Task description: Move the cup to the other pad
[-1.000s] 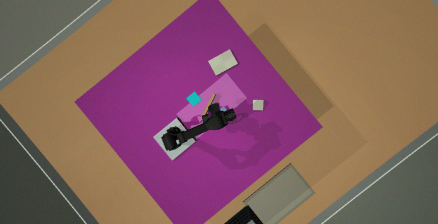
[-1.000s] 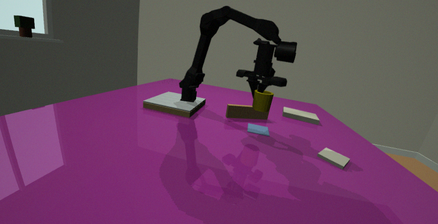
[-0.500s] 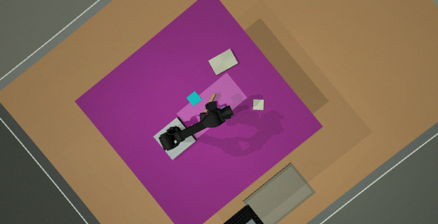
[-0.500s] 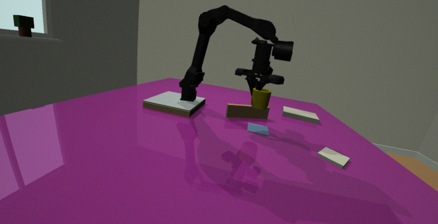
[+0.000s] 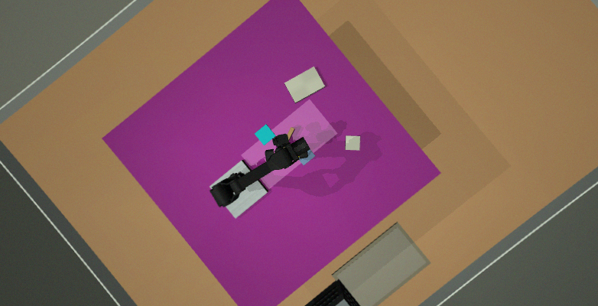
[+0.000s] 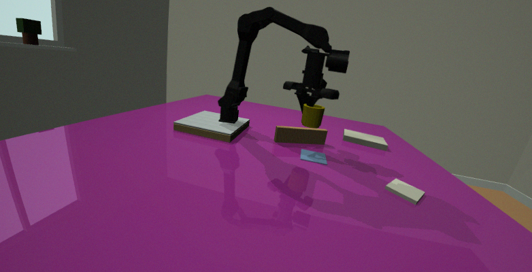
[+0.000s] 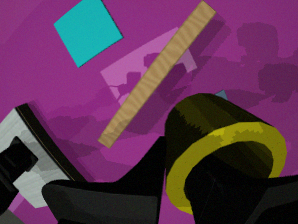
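Above the glossy magenta table top point(image 6: 111, 181), the black parallel-jaw gripper point(image 6: 309, 103) pinches the rim of a short olive-yellow cylindrical cup point(image 6: 312, 115), holding it clear of the surface, just over the upright wooden plank point(image 6: 300, 134). The exterior view shows this lift plainly, with the flat light-blue square pad point(image 6: 313, 156) lying on the table in front of the plank; it does not show the turquoise square pad point(image 5: 264, 134), which the top view places on the plank's far side. From above the cup itself is hidden under the arm. The wrist view shows the cup's yellow rim point(image 7: 200, 163) beside a dark finger, its inside too dark to make out marbles.

Two pale flat blocks point(image 6: 365, 139) point(image 6: 404, 190) lie apart on the table. The arm's base sits on a grey slab point(image 6: 208, 124). Around are grey walls, a tan floor point(image 5: 502, 53), and a window with a small potted plant point(image 6: 28, 30).
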Robot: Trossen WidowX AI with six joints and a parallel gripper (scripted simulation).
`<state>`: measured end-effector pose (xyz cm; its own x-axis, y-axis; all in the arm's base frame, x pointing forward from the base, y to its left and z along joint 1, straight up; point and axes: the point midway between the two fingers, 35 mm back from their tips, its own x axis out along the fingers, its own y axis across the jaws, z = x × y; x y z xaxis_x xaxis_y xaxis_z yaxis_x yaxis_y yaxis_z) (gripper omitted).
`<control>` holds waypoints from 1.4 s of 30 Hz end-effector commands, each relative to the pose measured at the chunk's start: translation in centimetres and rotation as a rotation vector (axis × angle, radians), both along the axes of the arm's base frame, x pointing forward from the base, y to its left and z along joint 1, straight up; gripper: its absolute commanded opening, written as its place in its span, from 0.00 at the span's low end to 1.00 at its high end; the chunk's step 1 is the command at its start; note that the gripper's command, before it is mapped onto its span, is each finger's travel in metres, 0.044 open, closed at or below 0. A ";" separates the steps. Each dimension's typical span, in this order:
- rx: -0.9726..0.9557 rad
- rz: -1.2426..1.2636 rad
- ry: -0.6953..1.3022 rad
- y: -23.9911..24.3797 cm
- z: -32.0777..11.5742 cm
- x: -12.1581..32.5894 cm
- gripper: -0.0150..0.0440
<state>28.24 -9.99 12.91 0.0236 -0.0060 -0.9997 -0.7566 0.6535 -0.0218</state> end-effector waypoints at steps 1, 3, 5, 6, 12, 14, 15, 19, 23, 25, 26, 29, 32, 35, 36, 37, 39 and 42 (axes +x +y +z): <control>-0.002 -0.002 0.002 1.0 -0.1 -0.3 0.25; -0.002 -0.002 0.002 1.5 -0.1 -0.3 0.25; -0.001 -0.002 0.002 2.0 0.0 -0.4 0.25; -0.001 -0.002 0.002 2.2 0.0 -0.5 0.25; 0.000 -0.002 0.002 3.5 0.0 -0.7 0.25; 0.000 -0.002 0.002 3.9 0.0 -0.7 0.25; 0.000 -0.002 0.002 4.2 0.0 -0.8 0.25; 0.001 -0.002 0.002 5.0 0.0 -0.9 0.25; 0.002 -0.002 0.002 5.9 0.1 -1.0 0.25; 0.002 -0.002 0.002 6.3 0.1 -1.1 0.25; 0.002 -0.002 0.002 6.5 0.1 -1.1 0.25; 0.003 -0.002 0.002 7.1 0.1 -1.2 0.25; 0.003 -0.002 0.002 7.7 0.1 -1.3 0.25; 0.004 -0.002 0.002 8.3 0.1 -1.4 0.25; 0.004 -0.002 0.002 8.5 0.1 -1.5 0.25; 0.004 -0.002 0.002 8.6 0.1 -1.5 0.25; 0.004 -0.002 0.002 9.0 0.1 -1.6 0.25; 0.005 -0.002 0.002 9.6 0.1 -1.7 0.25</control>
